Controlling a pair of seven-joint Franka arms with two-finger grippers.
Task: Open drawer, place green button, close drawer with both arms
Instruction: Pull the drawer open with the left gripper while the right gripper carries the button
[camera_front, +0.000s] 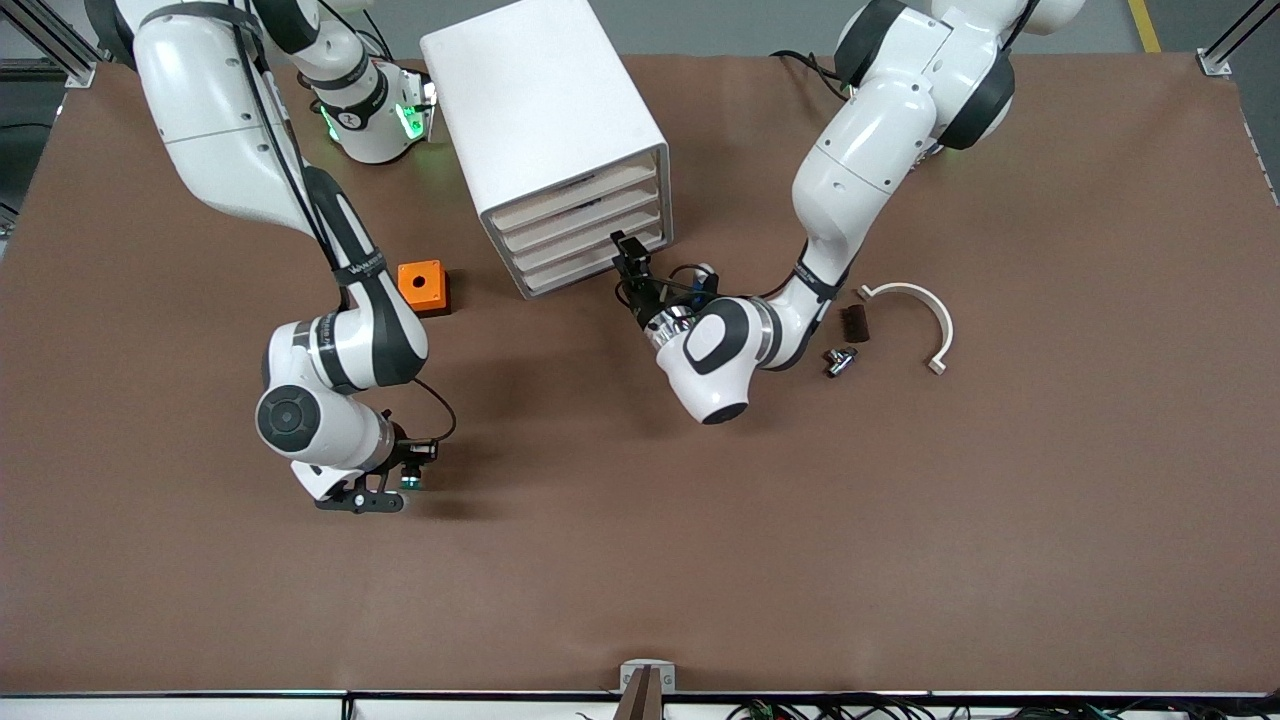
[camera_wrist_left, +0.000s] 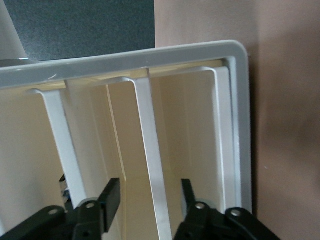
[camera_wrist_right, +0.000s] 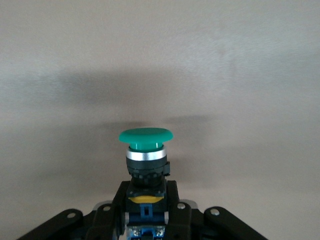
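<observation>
The white cabinet (camera_front: 545, 120) stands at the back middle with four pale drawers shut; the drawer (camera_front: 575, 188) is one of the lower ones. My left gripper (camera_front: 623, 247) is open at the cabinet's front, level with the lower drawers. In the left wrist view its fingers (camera_wrist_left: 112, 199) stand either side of a white drawer lip (camera_wrist_left: 150, 140), beside the cabinet's rim (camera_wrist_left: 239, 125). My right gripper (camera_front: 398, 490) is shut on the button (camera_front: 410, 481), low over the table toward the right arm's end. The right wrist view shows the button's green cap (camera_wrist_right: 145, 136) pointing away from the gripper (camera_wrist_right: 146, 200), which clamps its blue-and-black body.
An orange cube with a hole (camera_front: 422, 285) sits beside the cabinet toward the right arm's end. A white curved part (camera_front: 918, 308), a small dark part (camera_front: 855, 322) and a small metal part (camera_front: 838, 360) lie toward the left arm's end.
</observation>
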